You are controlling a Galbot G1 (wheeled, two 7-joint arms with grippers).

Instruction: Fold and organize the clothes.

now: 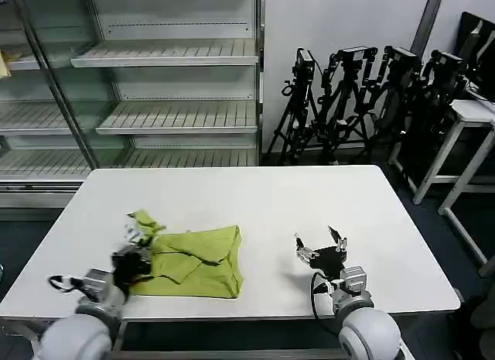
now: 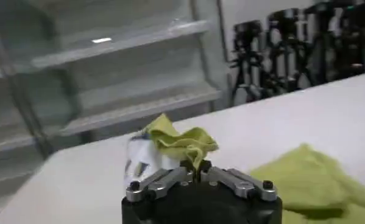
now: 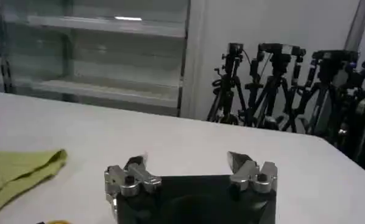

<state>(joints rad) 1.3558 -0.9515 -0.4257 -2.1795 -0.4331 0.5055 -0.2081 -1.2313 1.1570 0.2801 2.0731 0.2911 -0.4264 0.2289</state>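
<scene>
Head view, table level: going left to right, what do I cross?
Left gripper pinching a lifted corner of the T-shirt → the rest of the lime-green T-shirt lying crumpled on the white table → bare tabletop → right gripper, open and empty.

Lime-green, thin-fabric T-shirt (image 1: pixel 193 261), partly folded and rumpled, lying on the near-left tabletop; one corner (image 2: pixel 181 141) is lifted, bunched, pinched in my left gripper (image 2: pixel 196 173).
</scene>
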